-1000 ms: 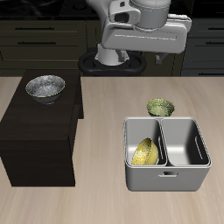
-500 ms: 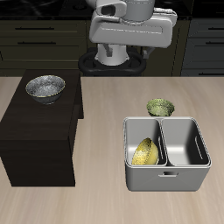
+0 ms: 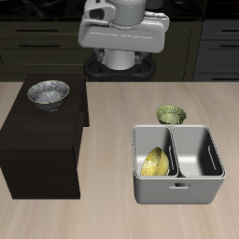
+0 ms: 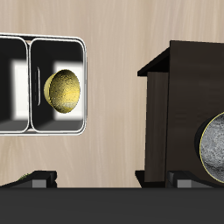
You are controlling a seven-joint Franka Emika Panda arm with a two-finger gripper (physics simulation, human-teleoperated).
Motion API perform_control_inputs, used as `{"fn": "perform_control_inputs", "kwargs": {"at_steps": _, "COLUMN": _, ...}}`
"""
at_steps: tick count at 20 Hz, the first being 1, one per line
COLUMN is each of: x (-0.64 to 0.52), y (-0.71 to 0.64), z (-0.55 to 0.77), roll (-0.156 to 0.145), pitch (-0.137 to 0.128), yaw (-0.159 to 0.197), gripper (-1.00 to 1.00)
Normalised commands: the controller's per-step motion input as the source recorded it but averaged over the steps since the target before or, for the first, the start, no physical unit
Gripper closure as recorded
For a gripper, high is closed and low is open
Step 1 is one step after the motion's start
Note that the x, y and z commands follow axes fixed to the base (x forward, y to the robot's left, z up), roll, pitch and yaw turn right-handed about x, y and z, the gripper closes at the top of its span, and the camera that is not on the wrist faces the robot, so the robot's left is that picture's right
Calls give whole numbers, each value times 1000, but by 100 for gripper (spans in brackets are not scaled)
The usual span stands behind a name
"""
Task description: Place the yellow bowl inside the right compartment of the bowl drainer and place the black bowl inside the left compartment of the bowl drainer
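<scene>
Now | bowl drainer on bench, yellow bowl tilted in one well | black bowl atop dark cabinet — likely rigid, glossy-slippery; pinch its rim | hand above, empty, apparently open

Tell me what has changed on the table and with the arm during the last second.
The gripper moved across above the table's back edge, away from the bowl drainer and toward the dark box that carries the black bowl. It took hold of nothing. The yellow bowl stayed tilted in its compartment, the black bowl stayed on the box, and the green bowl stayed behind the drainer.
</scene>
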Motion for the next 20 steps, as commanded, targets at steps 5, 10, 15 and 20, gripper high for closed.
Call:
{"fn": "perform_control_inputs", "kwargs": {"at_steps": 5, "x": -183, "y": -344, "z": -36, "roll": 14, "pitch": 12, "yaw": 0, "gripper": -100}}
{"fn": "perform_control_inputs", "kwargs": {"at_steps": 10, "x": -222, "y": -387, "z": 24, "roll": 23, "pitch": -12, "yaw": 10, "gripper": -100}}
{"fn": "perform_control_inputs", "kwargs": {"at_steps": 15, "x": -97, "y": -456, "z": 128, "roll": -3, "pitch": -21, "yaw": 4, "gripper": -100}}
{"fn": "perform_control_inputs", "kwargs": {"at_steps": 20, "x": -16, "y": -509, "z": 222, "roll": -27, "pitch": -17, "yaw": -61, "gripper": -100}}
